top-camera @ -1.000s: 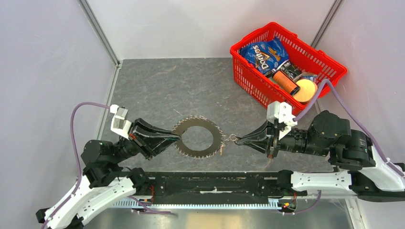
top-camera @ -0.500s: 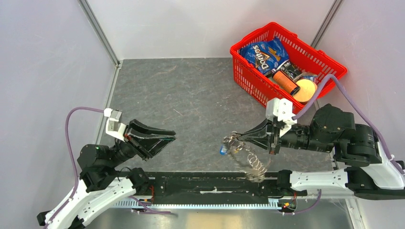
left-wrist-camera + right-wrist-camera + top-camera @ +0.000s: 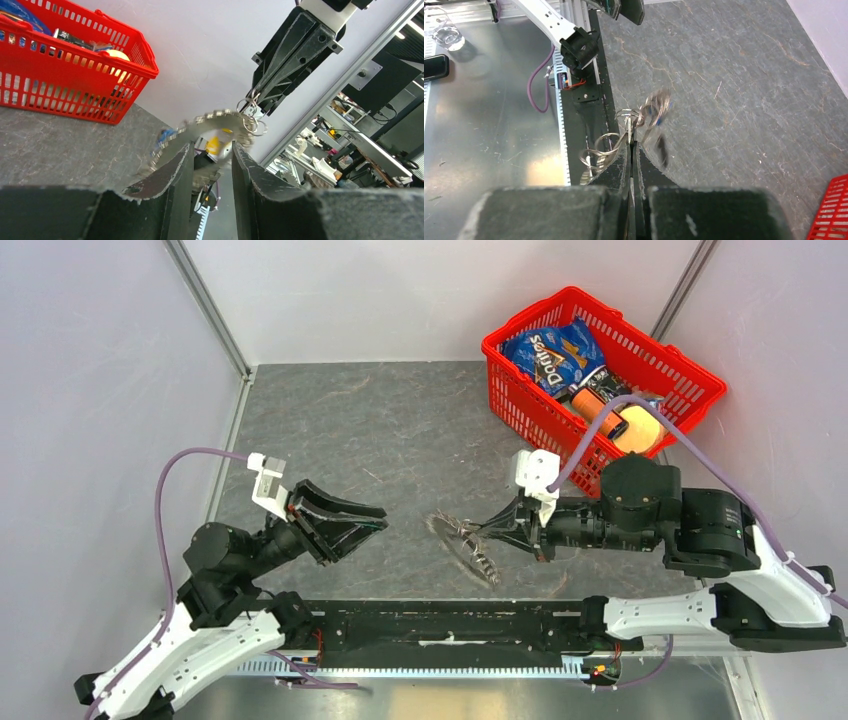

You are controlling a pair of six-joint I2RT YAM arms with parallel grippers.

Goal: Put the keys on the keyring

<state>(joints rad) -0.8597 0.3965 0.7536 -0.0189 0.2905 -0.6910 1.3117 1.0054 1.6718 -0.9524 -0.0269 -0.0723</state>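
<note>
1. Top view:
   - L gripper is seen w/ jaws partly open and nothing btwn them. It is held over the table at centre-left, tips pointed right.
   - R gripper is seen pinched tight on small split rings at the rim of the keyring.
   - The keyring is hung from those tips near table centre, blurred and tilted almost edge-on, apart from the L gripper. Whether it touches the table can't be told, and coloured keys can't be made out here.
   - A red basket is set at far right, w/ a Doritos bag, an orange can & a yellow round item inside.
2. L wrist view:
   - The cam's own fingers are shown parted, w/ nothing gripped.
   - The keyring is framed just beyond the gap as a blurred toothed arc.
   - A blue key is seen at its left end and a yellow key under the arc.
   - R gripper is seen entering from upper right, closed on the small rings.
   - The basket is seen at left.
3. R wrist view:
   - R gripper is shown w/ fingers pressed together and the small rings clamped at the tips.
   - The keyring is smeared by blur just past them, above the grey table.
   - A blue fleck is visible in the blur.
   - Silver wire loops are seen left of the tips.
   - L gripper is cut off at the top edge, so its opening can't be judged from here.
</note>
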